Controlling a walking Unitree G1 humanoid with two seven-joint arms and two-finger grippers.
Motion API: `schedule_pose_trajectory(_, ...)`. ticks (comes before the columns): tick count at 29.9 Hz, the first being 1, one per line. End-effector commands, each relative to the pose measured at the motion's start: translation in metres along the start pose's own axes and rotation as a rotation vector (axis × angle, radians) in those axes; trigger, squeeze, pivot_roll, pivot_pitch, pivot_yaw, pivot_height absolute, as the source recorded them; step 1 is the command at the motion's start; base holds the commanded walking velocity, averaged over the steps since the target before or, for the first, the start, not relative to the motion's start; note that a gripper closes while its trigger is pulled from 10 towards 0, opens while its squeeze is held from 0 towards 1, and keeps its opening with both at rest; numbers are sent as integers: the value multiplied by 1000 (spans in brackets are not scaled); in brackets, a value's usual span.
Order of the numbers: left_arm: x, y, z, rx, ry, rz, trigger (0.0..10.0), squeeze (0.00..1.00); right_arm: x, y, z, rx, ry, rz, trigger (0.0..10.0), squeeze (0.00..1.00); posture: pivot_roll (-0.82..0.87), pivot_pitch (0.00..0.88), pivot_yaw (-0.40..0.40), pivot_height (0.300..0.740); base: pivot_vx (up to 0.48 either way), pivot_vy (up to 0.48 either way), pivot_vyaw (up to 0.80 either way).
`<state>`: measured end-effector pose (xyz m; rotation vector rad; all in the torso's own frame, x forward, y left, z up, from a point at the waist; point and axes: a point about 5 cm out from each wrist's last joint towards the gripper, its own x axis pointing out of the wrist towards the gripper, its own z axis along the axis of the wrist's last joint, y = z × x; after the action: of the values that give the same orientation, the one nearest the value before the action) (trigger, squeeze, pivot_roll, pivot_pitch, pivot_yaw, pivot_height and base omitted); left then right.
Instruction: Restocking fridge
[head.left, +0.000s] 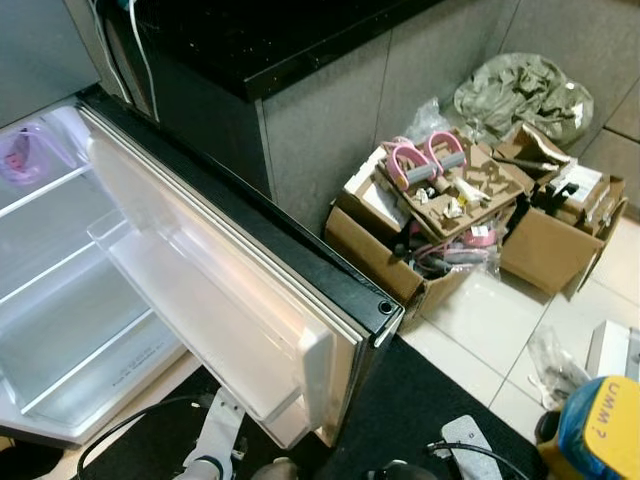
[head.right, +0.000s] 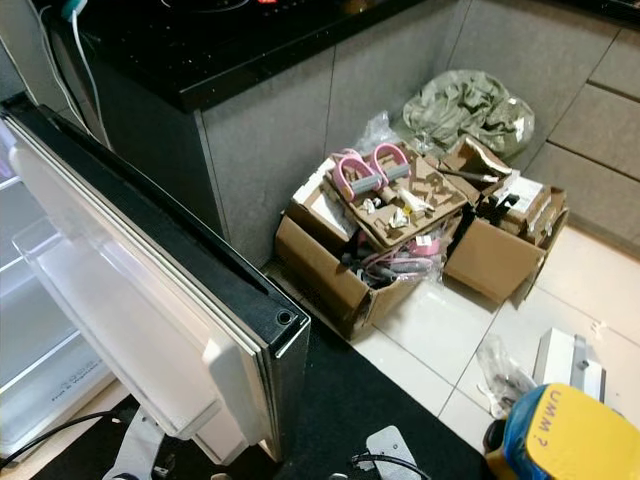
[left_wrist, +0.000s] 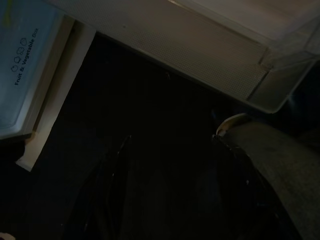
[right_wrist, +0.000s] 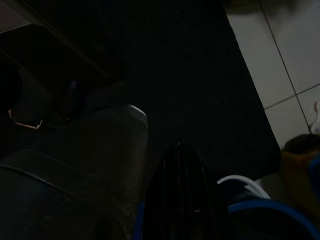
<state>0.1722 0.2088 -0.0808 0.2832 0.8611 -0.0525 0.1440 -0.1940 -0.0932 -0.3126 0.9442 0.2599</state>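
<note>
The fridge (head.left: 60, 300) stands open on my left, with bare glass shelves and a small pink item (head.left: 20, 155) on the top one. Its door (head.left: 230, 290) swings out toward me, and the white door bins hold nothing. A yellow-and-blue object (head.left: 598, 432) marked "UMM?" sits close to me at the lower right. My left gripper (left_wrist: 172, 142) hangs open over the black mat (left_wrist: 165, 100), below the door and beside the drawer labelled "Fruit & Vegetable" (left_wrist: 22, 60). My right gripper (right_wrist: 181, 150) hangs low over the same mat in deep shade, with something blue (right_wrist: 270, 207) beside it.
Open cardboard boxes (head.left: 440, 235) full of pink hoops and packaging crowd the tiled floor by the grey cabinets. A green bag (head.left: 525, 90) lies behind them. A black counter (head.left: 270, 35) runs above. A crumpled wrapper (head.left: 555, 365) and a white box (head.left: 610, 350) lie on the tiles.
</note>
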Motion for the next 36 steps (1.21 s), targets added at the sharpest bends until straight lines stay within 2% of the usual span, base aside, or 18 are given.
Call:
schedule_pose_trajectory(1,-2,5,-8,-1,30,12,10000,0,0,-5,6,7,-29,-8,10000,0,-123,157,-24,740,0,0,0)
schedule_pose_trajectory(5,-2,4,-9,-10,34,7,10000,0,4,0,16,4,-55,3,10000,0,-120,157,-26,740,0,0,0)
schedule_pose_trajectory(10,-2,4,-9,-10,42,11,10000,0,3,5,9,3,-31,16,10000,0,-115,158,-25,740,-207,0,0)
schedule_pose_trajectory(15,-2,4,-10,-7,55,15,10000,0,-2,6,-7,19,14,18,10000,0,-117,157,-24,740,-379,0,0)
schedule_pose_trajectory(22,-2,4,-10,-9,55,17,10000,0,-3,7,-10,21,20,19,10000,0,-117,157,-25,740,-370,0,0)
schedule_pose_trajectory(36,-2,9,-11,-11,56,25,10000,0,-5,7,-16,30,33,20,10000,0,-118,151,-21,740,0,0,0)
